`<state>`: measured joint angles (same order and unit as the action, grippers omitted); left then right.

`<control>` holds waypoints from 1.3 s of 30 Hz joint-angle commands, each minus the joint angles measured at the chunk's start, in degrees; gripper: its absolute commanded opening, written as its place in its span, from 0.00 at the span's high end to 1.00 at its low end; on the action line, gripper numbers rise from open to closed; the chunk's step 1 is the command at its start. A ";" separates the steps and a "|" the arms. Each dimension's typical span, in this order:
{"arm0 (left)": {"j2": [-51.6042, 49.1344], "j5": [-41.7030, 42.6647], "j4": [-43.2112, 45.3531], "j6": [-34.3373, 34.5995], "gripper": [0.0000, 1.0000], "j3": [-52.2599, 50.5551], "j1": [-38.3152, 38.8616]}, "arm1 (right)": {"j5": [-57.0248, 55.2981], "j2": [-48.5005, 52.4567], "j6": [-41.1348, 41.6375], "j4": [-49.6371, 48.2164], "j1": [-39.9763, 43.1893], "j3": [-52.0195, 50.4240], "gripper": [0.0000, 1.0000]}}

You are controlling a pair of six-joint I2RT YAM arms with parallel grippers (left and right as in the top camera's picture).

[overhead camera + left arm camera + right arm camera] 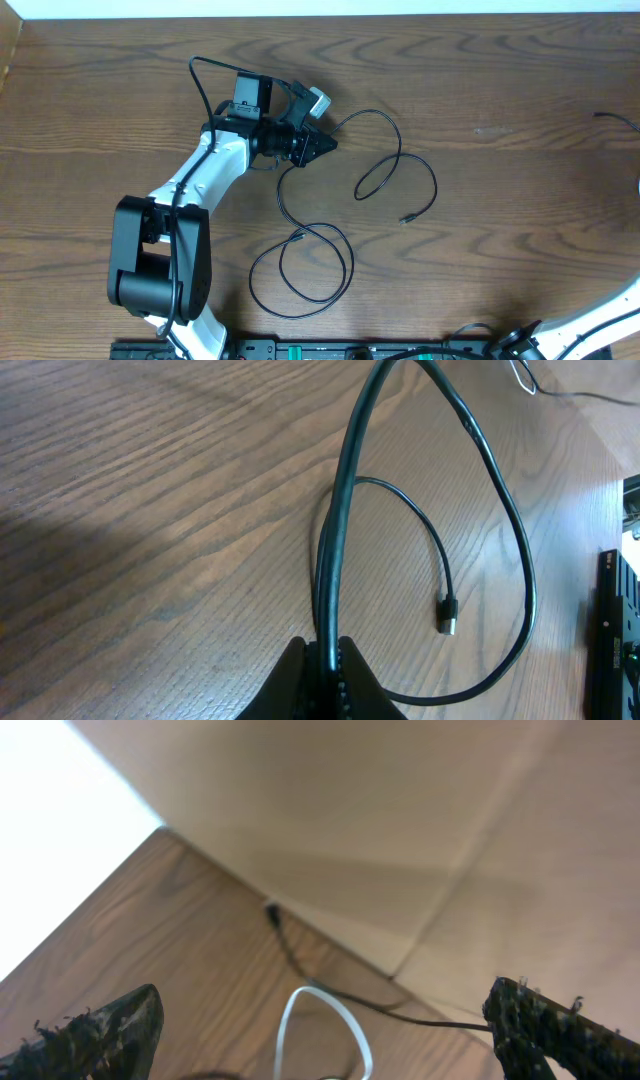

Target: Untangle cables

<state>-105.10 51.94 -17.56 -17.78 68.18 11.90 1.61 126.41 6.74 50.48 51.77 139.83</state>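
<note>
Grips the black cable (345, 490) tight in the closed left jaws, its length running straight ahead from the tips, then curling right over the table (150, 510) to a loose plug (447, 615), with the right jaws spread wide, well apart, above a white cable (284, 1025).

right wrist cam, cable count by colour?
black cable: 1
white cable: 1
total: 2
</note>
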 commanded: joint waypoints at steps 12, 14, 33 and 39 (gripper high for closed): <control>11.61 -4.17 -0.66 12.35 0.92 0.90 0.09 | 8.26 0.26 -5.73 11.47 -23.76 0.63 0.01; 14.93 -5.33 -1.81 14.49 0.92 0.90 0.09 | 8.15 0.26 -5.73 14.10 -27.08 0.63 0.01; 24.57 -27.10 -23.52 15.50 0.92 0.87 0.07 | 10.78 0.26 -18.62 41.38 -62.01 -9.35 0.01; 24.57 -34.14 -28.94 15.04 0.73 0.87 0.07 | 10.58 0.26 -19.67 41.66 -73.48 -17.31 0.01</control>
<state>-80.38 25.34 -44.99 -2.70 68.20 11.90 11.81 126.52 -10.35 91.92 -17.08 125.97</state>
